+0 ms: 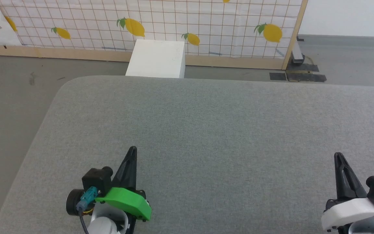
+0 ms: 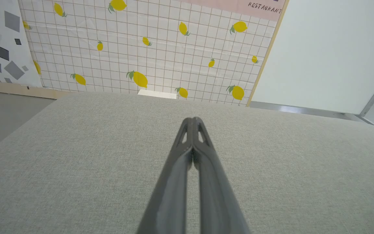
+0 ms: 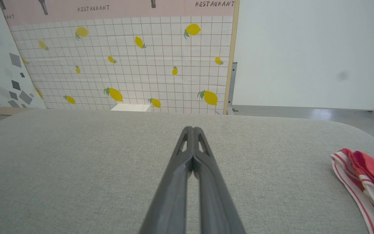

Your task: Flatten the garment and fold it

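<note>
- Here's the table [image 1: 206, 130]: a broad top covered in grey woven fabric, lying smooth and flat across its middle.
- The far left corner comes round in a soft curve, and the far edge runs straight across from it.
- The left edge slants down towards the near side, with the cloth wrapping over it.
- Over by the right edge the garment [image 3: 365, 182] lies bunched straight on the fabric: red cloth, red-and-white striped trim facing the table's middle.
- The far right corner is rounded too, and the heap sits nearer than that curve.
</note>
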### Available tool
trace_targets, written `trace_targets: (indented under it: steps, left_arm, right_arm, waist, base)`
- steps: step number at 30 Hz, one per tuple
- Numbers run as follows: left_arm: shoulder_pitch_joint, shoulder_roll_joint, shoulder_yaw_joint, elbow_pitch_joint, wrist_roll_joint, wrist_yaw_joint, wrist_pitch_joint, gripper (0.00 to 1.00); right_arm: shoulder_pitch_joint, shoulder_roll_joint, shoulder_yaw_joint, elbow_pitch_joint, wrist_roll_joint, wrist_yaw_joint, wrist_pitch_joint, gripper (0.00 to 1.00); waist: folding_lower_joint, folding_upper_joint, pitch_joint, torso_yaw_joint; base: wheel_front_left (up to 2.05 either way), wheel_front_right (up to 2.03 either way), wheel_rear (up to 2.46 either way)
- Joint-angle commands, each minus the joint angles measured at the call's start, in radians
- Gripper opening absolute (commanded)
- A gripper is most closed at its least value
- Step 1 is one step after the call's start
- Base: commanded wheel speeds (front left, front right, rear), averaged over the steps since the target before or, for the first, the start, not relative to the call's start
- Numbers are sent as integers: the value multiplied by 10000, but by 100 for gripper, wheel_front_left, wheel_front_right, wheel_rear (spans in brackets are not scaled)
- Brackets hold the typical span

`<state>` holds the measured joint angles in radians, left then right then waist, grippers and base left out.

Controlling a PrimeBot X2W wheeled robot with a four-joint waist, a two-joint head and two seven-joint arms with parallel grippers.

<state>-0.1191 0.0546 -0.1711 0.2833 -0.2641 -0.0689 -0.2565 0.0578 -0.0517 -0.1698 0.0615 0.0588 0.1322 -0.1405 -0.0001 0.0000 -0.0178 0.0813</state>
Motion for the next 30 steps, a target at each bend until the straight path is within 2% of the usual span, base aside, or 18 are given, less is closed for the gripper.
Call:
trace_targets:
  steps: [1,30]
  left_arm:
    - [2,0,3,-5,5,1,4,0]
    - [262,-9,375,-624,582,152,565,0]
  right_arm:
    - [-1,0,5,-1,-1,0,2,0]
    - [-127,3,377,-135,-129,-3,309,0]
  waist:
    - [1,0,0,-2]
    - [1,0,40,-181]
  base:
    - [0,0,0]
    - [0,0,0]
